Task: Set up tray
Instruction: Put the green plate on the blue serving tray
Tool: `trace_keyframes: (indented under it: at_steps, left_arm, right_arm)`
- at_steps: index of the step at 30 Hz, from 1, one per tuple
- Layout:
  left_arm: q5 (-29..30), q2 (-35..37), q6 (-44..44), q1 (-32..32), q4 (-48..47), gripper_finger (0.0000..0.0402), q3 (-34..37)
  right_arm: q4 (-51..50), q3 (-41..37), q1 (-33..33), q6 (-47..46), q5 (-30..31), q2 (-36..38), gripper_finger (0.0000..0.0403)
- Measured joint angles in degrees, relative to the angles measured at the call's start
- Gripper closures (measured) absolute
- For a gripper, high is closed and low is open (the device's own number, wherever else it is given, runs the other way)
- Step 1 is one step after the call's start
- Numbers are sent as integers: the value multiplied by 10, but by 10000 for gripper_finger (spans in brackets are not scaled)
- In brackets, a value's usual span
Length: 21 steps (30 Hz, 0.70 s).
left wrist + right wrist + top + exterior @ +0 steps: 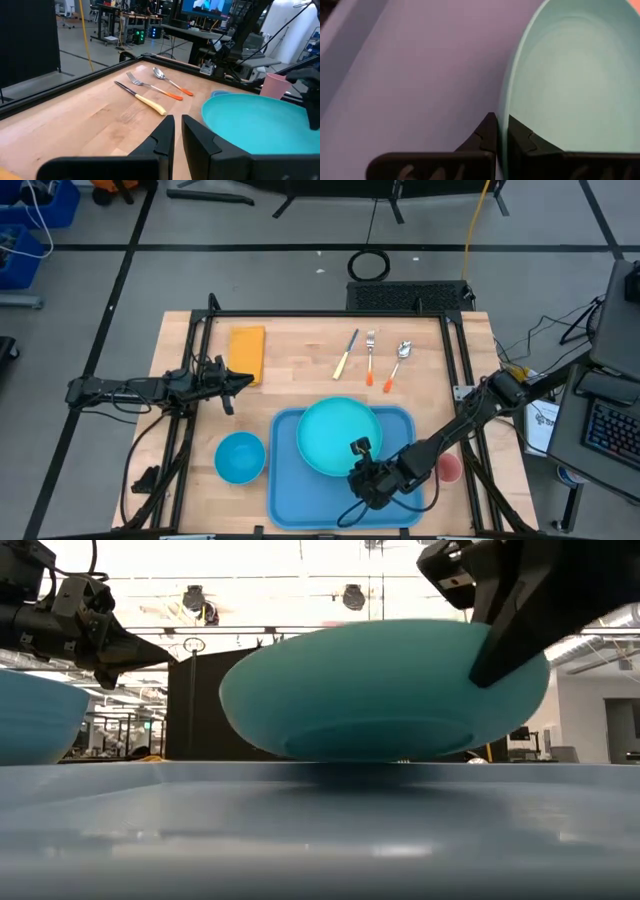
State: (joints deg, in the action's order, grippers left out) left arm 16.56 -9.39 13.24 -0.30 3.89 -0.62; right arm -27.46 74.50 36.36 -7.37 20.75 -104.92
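Note:
The large blue tray (290, 480) lies at the table's near middle. A round turquoise plate (338, 437) sits over its far half and also shows in the low view (380, 690). My right gripper (360, 448) is at the plate's near rim, shut on it. My left gripper (245, 383) hovers shut above the bare wood left of the tray, just near an orange-yellow napkin (247, 352), and touches nothing. In the left wrist view its fingers (177, 125) point across the table toward the plate (255, 122). My right gripper (501, 127) pinches the plate's near rim (504, 112), one finger inside the dish and one outside. The fingers (510, 640) come slanting down from the near right. The plate sits slightly tilted low over the tray floor (300, 830); whether its base touches the floor I cannot tell.
A blue bowl (240, 457) stands left of the tray and a pink cup (448, 470) right of it. A knife (346, 355), fork (370, 358) and spoon (397, 363) lie side by side on the far wood. The near half of the tray is bare.

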Motion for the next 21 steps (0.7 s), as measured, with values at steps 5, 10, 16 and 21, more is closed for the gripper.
trace_keyframes:
  at_steps: [5, 10, 16, 21]
  left_arm:
    - [0, -1, 0, 0, -4, 364, 0]
    - [0, -1, 6, 0, -5, 364, 0]
    - [0, -1, 9, 0, -6, 364, 0]
    - [0, -1, 23, 0, -6, 364, 0]
  right_arm:
    - [3, 0, 8, -9, -10, -6, 403]
    - [9, 0, 17, -9, -17, -6, 403]
    - [17, 0, 29, 0, -15, -9, 403]
    - [26, 0, 37, -3, -13, -38, 403]
